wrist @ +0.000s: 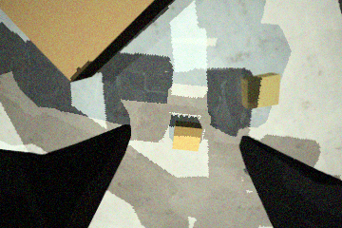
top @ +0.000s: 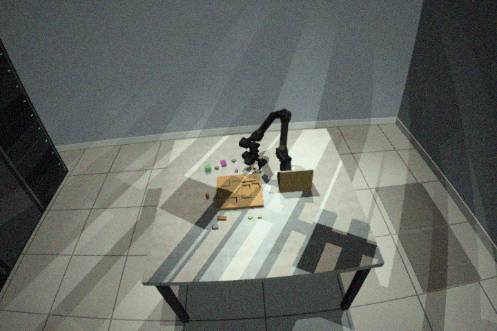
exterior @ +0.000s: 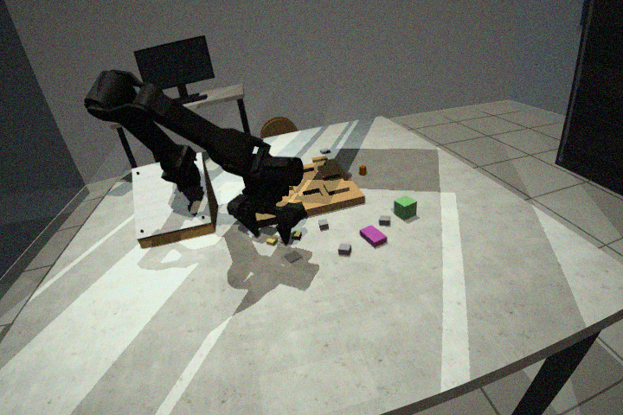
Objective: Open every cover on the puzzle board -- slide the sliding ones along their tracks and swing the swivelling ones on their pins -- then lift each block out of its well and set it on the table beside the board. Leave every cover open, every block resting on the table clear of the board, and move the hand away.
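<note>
My gripper [top: 255,167] [exterior: 272,236] [wrist: 185,135] is open, low over the table just off the board's edge. A yellow block [exterior: 272,240] [wrist: 186,138] lies on the table between the spread fingertips, touching neither. A second yellow block [exterior: 297,235] [wrist: 269,90] lies beside it, outside the fingers. The orange-tan puzzle board [top: 221,205] [exterior: 342,201] [wrist: 74,33] lies flat; the arm hides part of it in the exterior view. Dark slots and recesses show in it, but cover positions are too small to tell. A green cube [top: 208,167] [exterior: 405,207] and a magenta block [top: 223,163] [exterior: 373,235] rest clear of the board.
Several small grey blocks [top: 233,160] [exterior: 344,249] lie near these. An orange piece [top: 207,196] [exterior: 362,169] is beside the board. A flat orange-brown piece [top: 221,218] and two yellow pieces [top: 250,217] lie beyond its opposite edge. An upright panel [top: 295,181] [exterior: 150,210] stands by the arm's base.
</note>
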Available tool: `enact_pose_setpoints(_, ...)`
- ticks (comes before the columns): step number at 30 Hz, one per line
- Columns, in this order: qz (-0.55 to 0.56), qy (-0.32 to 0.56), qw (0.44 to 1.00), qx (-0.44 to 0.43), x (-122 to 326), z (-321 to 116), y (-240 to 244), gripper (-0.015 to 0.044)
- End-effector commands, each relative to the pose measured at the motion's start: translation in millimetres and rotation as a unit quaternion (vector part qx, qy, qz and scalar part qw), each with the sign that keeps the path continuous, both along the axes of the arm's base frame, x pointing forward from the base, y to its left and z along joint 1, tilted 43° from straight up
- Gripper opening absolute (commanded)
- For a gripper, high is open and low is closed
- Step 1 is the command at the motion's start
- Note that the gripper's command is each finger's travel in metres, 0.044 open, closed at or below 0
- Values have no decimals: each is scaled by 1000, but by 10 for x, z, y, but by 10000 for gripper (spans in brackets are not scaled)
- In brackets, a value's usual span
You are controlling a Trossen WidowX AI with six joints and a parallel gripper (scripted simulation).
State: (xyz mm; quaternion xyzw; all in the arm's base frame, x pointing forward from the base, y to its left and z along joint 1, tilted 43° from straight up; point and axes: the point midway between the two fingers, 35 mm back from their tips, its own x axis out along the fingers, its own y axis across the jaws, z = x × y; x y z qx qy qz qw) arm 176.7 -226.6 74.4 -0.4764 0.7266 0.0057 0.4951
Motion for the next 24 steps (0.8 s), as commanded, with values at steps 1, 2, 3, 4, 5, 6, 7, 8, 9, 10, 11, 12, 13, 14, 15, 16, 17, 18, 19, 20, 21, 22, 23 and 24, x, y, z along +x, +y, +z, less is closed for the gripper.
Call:
enact_pose_setpoints(1,-2,-2,1000,-1,23,65,50,440)
enact_pose_setpoints(2,-2,-2,1000,0,29,86,73,440)
enact_pose_setpoints(3,-2,-2,1000,0,34,107,96,440)
enact_pose_setpoints(4,-2,-2,1000,1,39,129,118,440)
enact_pose_setpoints(5,-2,-2,1000,1,43,151,141,440)
enact_pose_setpoints(6,-2,-2,1000,2,47,172,164,440)
enact_pose_setpoints(7,-1,-2,1000,2,50,194,187,440)
enact_pose_setpoints(8,-1,-2,1000,2,52,217,210,440)
enact_pose_setpoints(9,-1,-2,1000,2,54,239,232,440)
enact_pose_setpoints(10,-1,-1,1000,3,55,261,255,440)
enact_pose_setpoints(11,-1,-1,1000,3,56,284,278,440)
enact_pose_setpoints(12,-1,-1,1000,3,57,307,301,440)
enact_pose_setpoints(13,-1,-1,1000,3,56,330,324,440)
enact_pose_setpoints(14,-1,-1,1000,3,55,353,347,440)
enact_pose_setpoints(15,-1,-1,1000,3,54,376,369,440)
enact_pose_setpoints(16,0,0,1000,3,52,400,392,440)
enact_pose_setpoints(17,0,0,1000,3,50,423,415,440)
enact_pose_setpoints(18,0,0,1000,3,47,447,437,440)
enact_pose_setpoints(19,0,0,1000,2,43,471,459,440)
enact_pose_setpoints(20,0,0,1000,2,39,494,482,440)
enact_pose_setpoints(21,0,1,1000,2,35,514,500,440)
enact_pose_setpoints(22,1,1,1000,2,33,526,511,440)
enact_pose_setpoints(23,1,1,1000,2,32,530,515,440)
enact_pose_setpoints(24,2,-3,1000,3,50,527,528,440)
